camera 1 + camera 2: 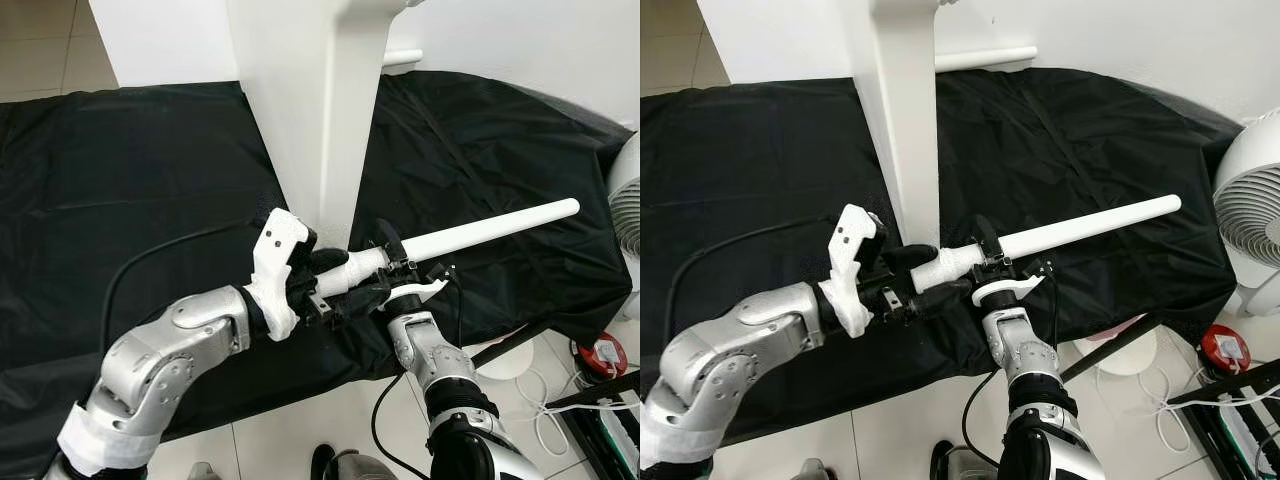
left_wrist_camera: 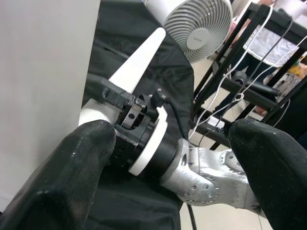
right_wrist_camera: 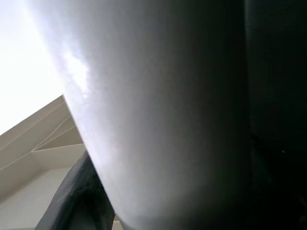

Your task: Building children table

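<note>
Over the black-draped counter [image 1: 120,180], your right claw [image 1: 392,268] is clenched on the white leg [image 1: 480,232]. Left claw [image 1: 318,285] looks released beside its thick end. That leg seems light, stiff and slick; grip near the thick end.

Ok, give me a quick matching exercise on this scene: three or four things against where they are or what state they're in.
Things:
1. table leg
2. fan
3. black cloth
4. right pincer

Places or states:
A. on the floor at the robot's right
B. held level above the cloth
C. spread under the work
D. shut on the leg

Pairs: 1-B, 2-A, 3-C, 4-D
</note>
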